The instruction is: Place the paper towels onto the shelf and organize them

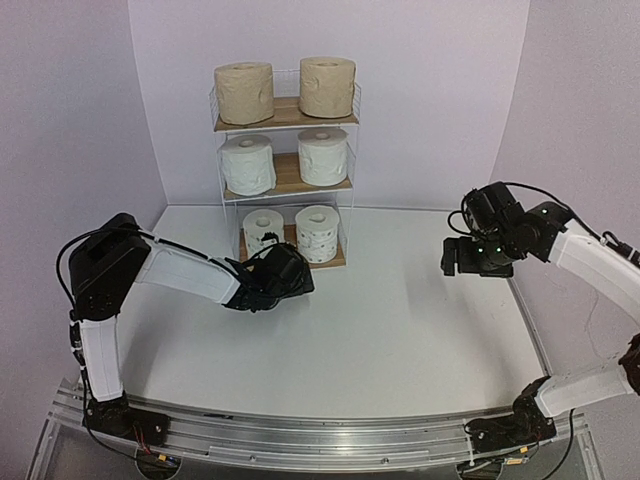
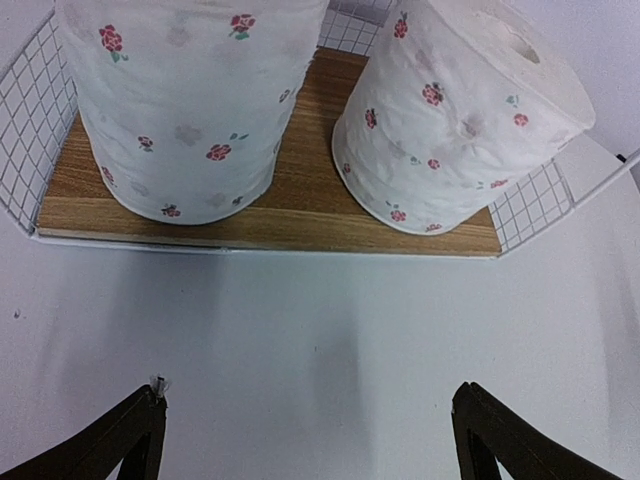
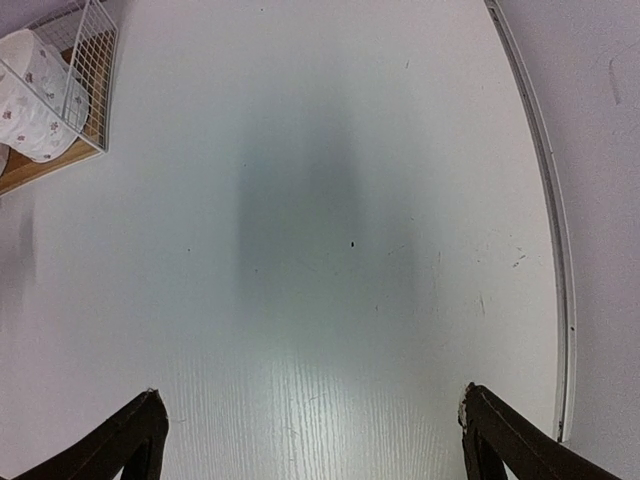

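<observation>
The shelf [image 1: 287,115] stands at the back of the table with all six rolls on it. Two tan rolls [image 1: 244,92] sit on the top board, two plain white rolls [image 1: 248,164] on the middle board, two dotted white rolls [image 1: 317,233] on the bottom board. My left gripper [image 1: 292,272] is open and empty, low over the table just in front of the bottom board; its view shows both dotted rolls [image 2: 190,100] upright on the wood board [image 2: 300,190]. My right gripper [image 1: 462,258] is open and empty above the table's right side.
White table surface [image 1: 380,320] between the arms. Lilac walls close in behind and on both sides. A table edge strip [image 3: 550,220] runs along the right. The shelf's corner [image 3: 85,90] shows in the right wrist view.
</observation>
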